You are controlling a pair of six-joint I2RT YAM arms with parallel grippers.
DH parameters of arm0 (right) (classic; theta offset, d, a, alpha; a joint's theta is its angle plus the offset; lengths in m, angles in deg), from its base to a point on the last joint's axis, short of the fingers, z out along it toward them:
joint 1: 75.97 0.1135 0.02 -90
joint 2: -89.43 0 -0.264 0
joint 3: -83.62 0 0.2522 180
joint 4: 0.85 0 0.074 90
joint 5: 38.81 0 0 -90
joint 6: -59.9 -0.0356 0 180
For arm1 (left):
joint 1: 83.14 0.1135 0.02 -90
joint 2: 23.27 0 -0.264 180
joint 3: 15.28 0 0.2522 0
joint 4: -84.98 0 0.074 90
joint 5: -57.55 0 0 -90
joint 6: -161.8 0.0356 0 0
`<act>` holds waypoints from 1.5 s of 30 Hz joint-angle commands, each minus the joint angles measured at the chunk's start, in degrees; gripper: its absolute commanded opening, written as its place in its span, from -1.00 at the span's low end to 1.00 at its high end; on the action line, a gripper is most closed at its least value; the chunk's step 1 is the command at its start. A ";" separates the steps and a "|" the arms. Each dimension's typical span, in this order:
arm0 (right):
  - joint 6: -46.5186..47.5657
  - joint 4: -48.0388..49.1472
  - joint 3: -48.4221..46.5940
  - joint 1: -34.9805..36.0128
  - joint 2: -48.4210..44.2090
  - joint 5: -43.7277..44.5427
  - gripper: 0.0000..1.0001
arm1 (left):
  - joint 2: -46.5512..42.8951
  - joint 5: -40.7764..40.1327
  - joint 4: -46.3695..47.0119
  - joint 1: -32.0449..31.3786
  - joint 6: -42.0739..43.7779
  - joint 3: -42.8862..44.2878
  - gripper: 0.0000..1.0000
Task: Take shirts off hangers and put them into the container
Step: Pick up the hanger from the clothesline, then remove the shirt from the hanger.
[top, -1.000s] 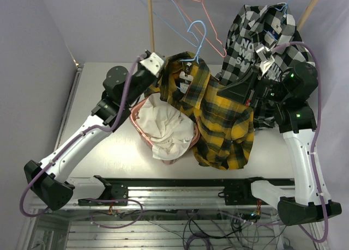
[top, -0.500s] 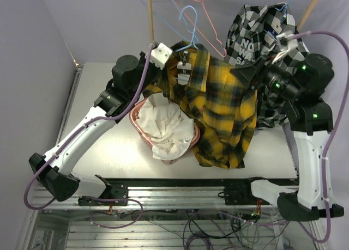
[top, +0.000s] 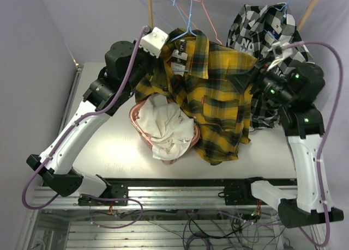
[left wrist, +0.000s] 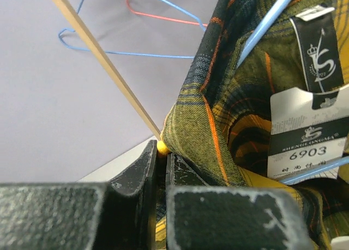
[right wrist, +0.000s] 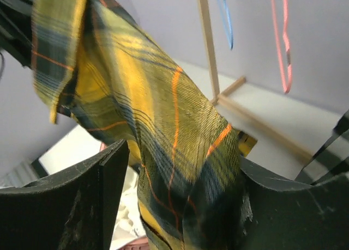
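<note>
This is a robotics lab test cell. A left arm (top: 82,130) and a right arm (top: 305,152) are bolted to a black rail (top: 174,184) on a metal frame. Loose cables (top: 191,228) hang below the white tabletop (top: 109,146). Plain lavender walls (top: 32,43) box it in. A bare wooden rack pole (left wrist: 103,70) rises just beyond the left pincer (left wrist: 162,152).

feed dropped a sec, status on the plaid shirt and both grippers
Left gripper shut on plaid shirt edge. Right gripper open, plaid cloth between jaws. Blue hanger in the collar. White shirt heaped in basket.
</note>
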 commanded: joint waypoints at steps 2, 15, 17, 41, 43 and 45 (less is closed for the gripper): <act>3.20 -2.37 1.23 0.63 2.81 -8.47 0.25 | 3.87 -3.03 -4.80 -3.53 -1.41 9.59 -0.86; 7.72 -17.07 -9.13 1.77 8.27 42.13 0.30 | 12.18 -23.15 -10.46 -7.62 3.11 21.43 -0.86; 7.47 -16.50 -9.42 1.72 7.89 43.48 0.30 | 11.11 -24.90 -9.73 -7.58 3.63 21.13 -0.86; 2.14 9.91 10.55 6.22 2.58 -5.57 0.26 | 10.00 -17.58 -15.65 -9.76 -4.38 27.13 -0.86; 4.86 9.99 11.24 11.44 2.72 3.63 0.26 | 9.72 -17.83 -15.57 -10.04 -4.58 26.53 -0.86; 7.56 11.56 12.65 18.86 2.45 12.95 0.27 | 9.42 -18.05 -15.63 -10.26 -4.69 26.22 -0.86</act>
